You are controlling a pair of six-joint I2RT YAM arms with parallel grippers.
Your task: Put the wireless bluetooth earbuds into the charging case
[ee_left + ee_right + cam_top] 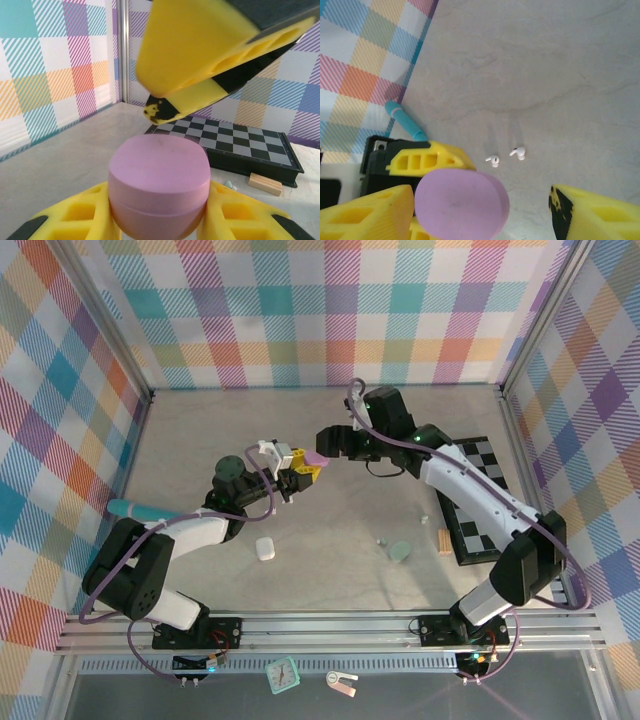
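The left gripper (pixel 299 471) is clamped on the closed pink charging case (pixel 159 175) and holds it above the table (pixel 330 520). The right gripper (pixel 323 446) stands wide open around the case's top and grips nothing; one finger is close beside the case, the other well clear. Two white earbuds (pixel 493 160) lie on the table below, just beside each other. A teal pen (pixel 135 508) lies near the left wall. A white case (pixel 264 549) and a grey-green case (pixel 399 551) sit nearer the arm bases. At the right lies a chessboard (pixel 480 495), with a wooden block (pixel 446 540) just beside it.
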